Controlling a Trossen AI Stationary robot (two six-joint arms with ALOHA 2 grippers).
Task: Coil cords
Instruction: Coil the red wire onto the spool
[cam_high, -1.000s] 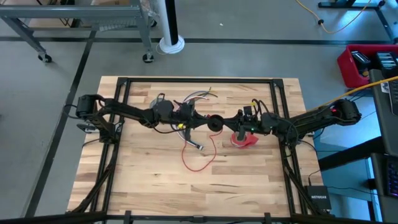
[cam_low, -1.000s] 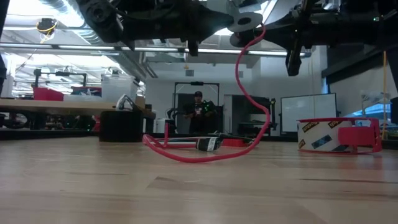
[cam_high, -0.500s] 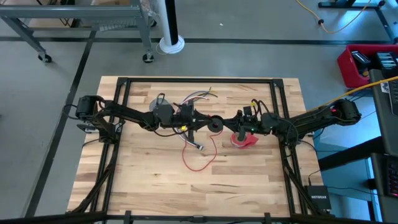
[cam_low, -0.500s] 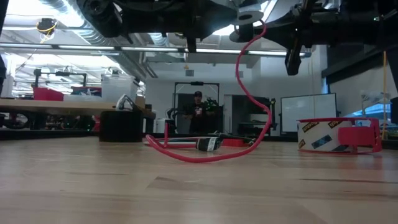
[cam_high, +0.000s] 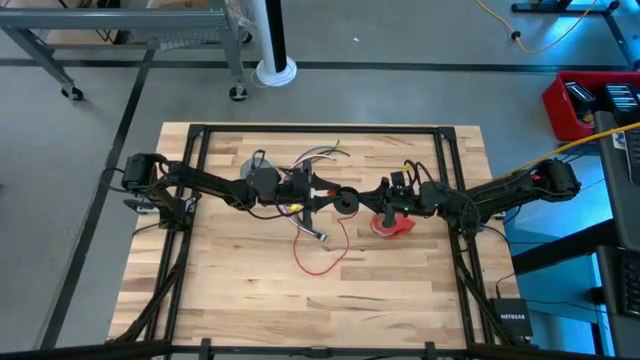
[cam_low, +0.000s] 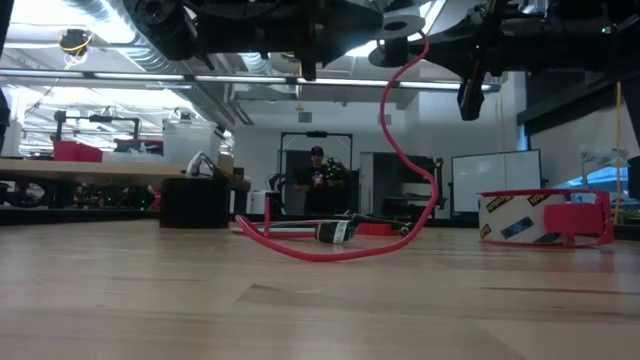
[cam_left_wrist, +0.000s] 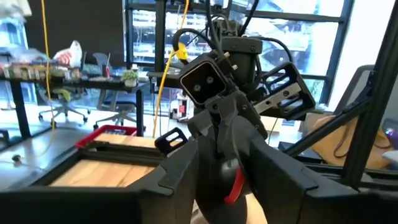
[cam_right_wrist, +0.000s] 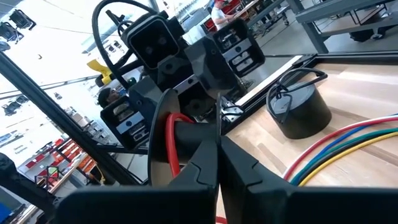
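A black spool (cam_high: 345, 201) with red cord (cam_high: 322, 252) is held at frame centre by the right gripper (cam_high: 368, 198), fingers clamped together; the left gripper (cam_high: 325, 192) is parted beside it. Most cord lies unwound below, the wire bundle (cam_high: 318, 155) untouched above.

Upper end of the red cord (cam_low: 405, 150) behind dark arms overhead

So the cord (cam_low: 405, 130) hanging down was bright red, looping over a pale blond wood table (cam_high: 230, 290) with a black frame. Just beside that cord sat a red tape roll (cam_low: 525, 217) with blue-and-white print. Both arms were matte black. The wire bundle (cam_right_wrist: 348, 146) was striped red, blue, green and yellow.
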